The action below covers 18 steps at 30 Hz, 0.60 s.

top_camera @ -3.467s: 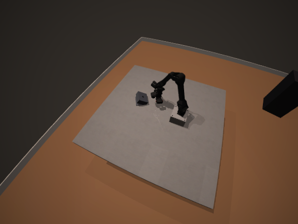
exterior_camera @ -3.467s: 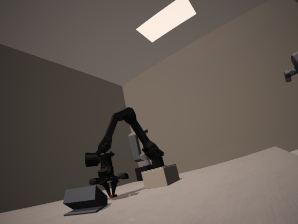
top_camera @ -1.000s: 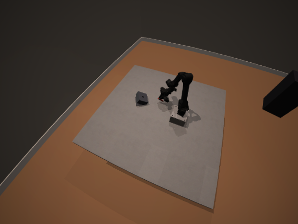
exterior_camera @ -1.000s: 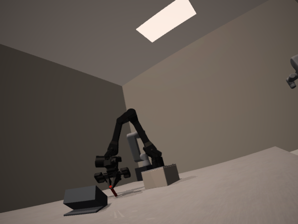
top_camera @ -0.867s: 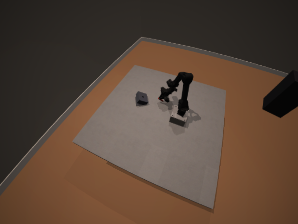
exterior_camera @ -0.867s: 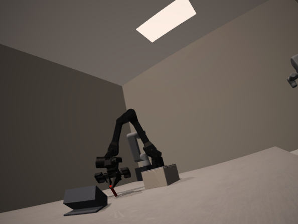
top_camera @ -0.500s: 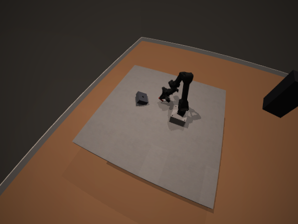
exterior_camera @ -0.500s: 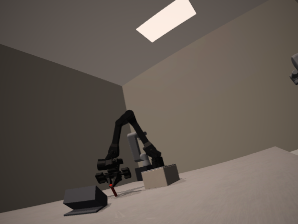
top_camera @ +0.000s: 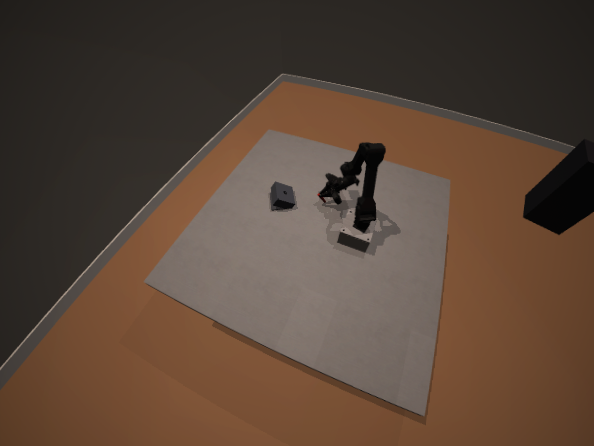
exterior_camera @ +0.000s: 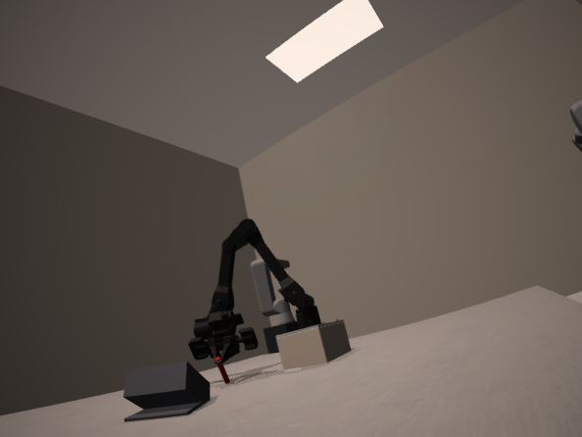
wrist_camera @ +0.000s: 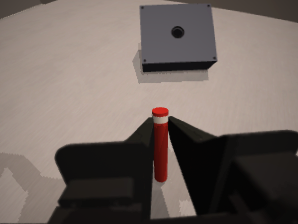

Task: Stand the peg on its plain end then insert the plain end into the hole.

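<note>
- Panel [top_camera: 287, 198] [exterior_camera: 157, 384] [wrist_camera: 177, 49]: inside table [top_camera: 280, 260] [exterior_camera: 416, 382] [wrist_camera: 75, 85]'s upper-left edge, top view; hole faces me, presumably for insertion.
- Peg [top_camera: 322, 198] [exterior_camera: 223, 372] [wrist_camera: 161, 150]: farther from that edge, plain end lowered, likely for standing.
- My claw [top_camera: 321, 195] [exterior_camera: 218, 360] [wrist_camera: 160, 121]: clamped near the band.

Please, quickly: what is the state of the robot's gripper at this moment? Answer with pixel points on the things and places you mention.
Gripper [top_camera: 322, 195] [exterior_camera: 218, 360] [wrist_camera: 160, 121]: closed, holding the red peg [top_camera: 322, 198] [exterior_camera: 223, 372] [wrist_camera: 161, 150] near its white-banded end.
</note>
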Motion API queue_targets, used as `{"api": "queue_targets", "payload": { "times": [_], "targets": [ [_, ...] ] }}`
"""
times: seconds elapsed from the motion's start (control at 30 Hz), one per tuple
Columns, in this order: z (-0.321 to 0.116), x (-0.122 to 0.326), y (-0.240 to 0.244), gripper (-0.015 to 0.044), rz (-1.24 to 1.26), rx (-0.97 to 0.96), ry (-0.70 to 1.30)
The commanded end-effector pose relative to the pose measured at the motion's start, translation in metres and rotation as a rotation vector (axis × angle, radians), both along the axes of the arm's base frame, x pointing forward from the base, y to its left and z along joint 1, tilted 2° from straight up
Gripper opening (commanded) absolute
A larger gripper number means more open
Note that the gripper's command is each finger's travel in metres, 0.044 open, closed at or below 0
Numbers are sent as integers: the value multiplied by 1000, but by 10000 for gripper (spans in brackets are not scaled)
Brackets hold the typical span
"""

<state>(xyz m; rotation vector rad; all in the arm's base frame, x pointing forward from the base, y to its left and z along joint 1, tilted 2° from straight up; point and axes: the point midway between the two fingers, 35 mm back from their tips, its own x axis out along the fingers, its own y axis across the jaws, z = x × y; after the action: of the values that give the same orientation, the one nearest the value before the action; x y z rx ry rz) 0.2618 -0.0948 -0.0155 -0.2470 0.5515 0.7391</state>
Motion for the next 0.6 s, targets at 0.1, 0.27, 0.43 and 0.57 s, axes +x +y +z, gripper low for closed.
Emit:
{"api": "queue_targets", "payload": {
  "times": [0.1, 0.27, 0.43, 0.57],
  "targets": [
    [1, -3, -3, 49, 3, 39, -46],
    [1, -5, -6, 49, 5, 69, -77],
    [1, -8, -8, 49, 6, 98, -108],
    [1, -10, -10, 49, 7, 122, -133]
  ]
}}
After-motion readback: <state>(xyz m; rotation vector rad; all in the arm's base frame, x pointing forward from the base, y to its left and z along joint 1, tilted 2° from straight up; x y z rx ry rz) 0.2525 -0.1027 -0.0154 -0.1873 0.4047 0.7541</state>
